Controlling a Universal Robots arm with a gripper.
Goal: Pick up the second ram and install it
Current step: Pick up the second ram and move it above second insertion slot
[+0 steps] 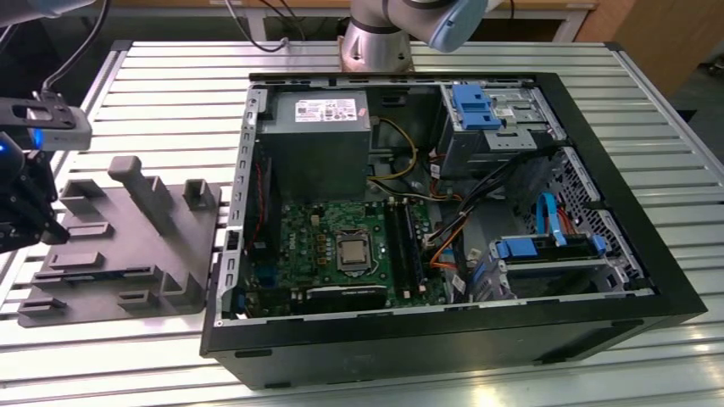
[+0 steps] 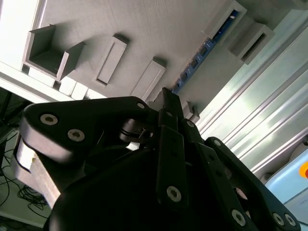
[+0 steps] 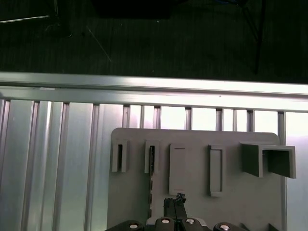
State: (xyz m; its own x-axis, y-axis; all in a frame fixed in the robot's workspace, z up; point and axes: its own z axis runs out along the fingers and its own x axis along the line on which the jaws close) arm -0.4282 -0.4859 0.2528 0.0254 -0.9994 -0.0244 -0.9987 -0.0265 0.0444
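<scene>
The second ram [image 2: 202,54] stands on edge in a slot of the grey holder block [image 2: 144,33], showing as a thin dark strip with a bluish edge. In the first wrist view the second ram [image 3: 151,173] is a narrow dark line on the holder block [image 3: 192,192]. My gripper [image 2: 169,98] hovers just above the block, beside the stick and apart from it, fingers together with nothing between them. In the exterior view my gripper [image 1: 25,208] hangs over the exterior view's left end of the holder block [image 1: 114,254], where the ram [image 1: 100,273] lies.
The open computer case [image 1: 442,339] lies on the slatted metal table [image 1: 147,93], with the green motherboard [image 1: 328,254], its long black memory slots [image 1: 404,246], a grey power supply [image 1: 317,136] and loose cables [image 1: 447,242]. The table edge [image 3: 154,84] runs beyond the block.
</scene>
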